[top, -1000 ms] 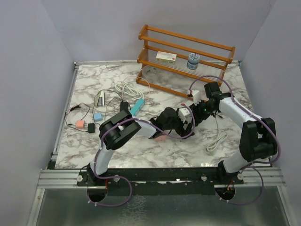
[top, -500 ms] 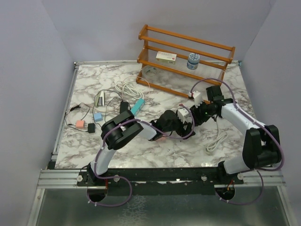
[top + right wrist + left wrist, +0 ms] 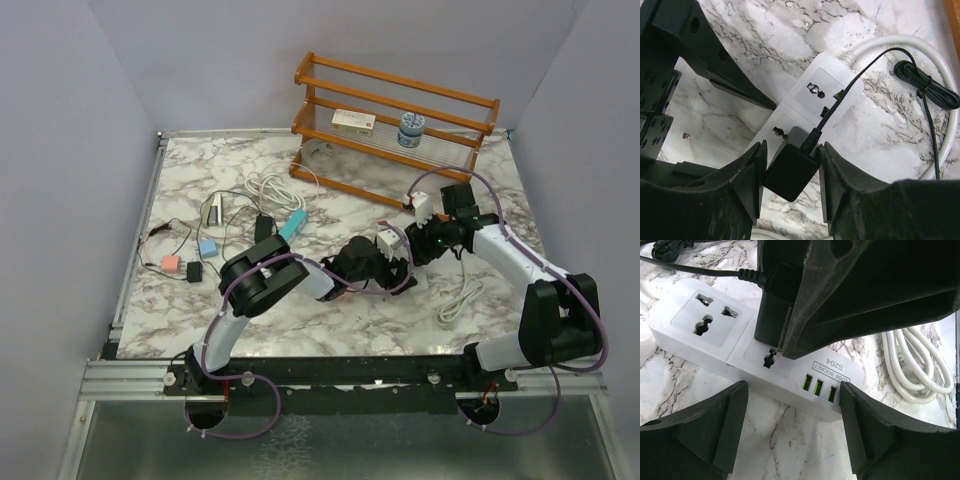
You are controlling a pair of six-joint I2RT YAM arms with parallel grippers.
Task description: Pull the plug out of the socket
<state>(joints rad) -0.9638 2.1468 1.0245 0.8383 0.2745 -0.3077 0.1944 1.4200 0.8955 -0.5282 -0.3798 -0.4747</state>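
Plug (image 3: 790, 172) sits pinched between the two pads of the right claw (image 3: 792, 165), which grip its flat sides. Its thin black cable (image 3: 860, 70) trails away beyond the fingertips across the power strip (image 3: 705, 325). That side-on grip looks chosen so the pull runs straight out along the pins rather than levering them.

The plug's base rests on or just above the strip's middle outlet. I cannot tell whether the pins have cleared it.

The left claw (image 3: 792, 405) is spread wide, with the strip's USB end lying just past its fingertips and marble table (image 3: 790, 450) showing between them. It seems placed there to brace the strip so the light body does not lift with the plug. Whether the fingers actually touch the strip is not clear. A coiled white cord (image 3: 920, 365) lies off to that claw's right, well apart from the work.

Against the overhead view a second ago, the right arm's elbow has swung outward toward the table's near right. Its wrist has drawn slightly away from the left claw, while strip and left claw have hardly shifted.
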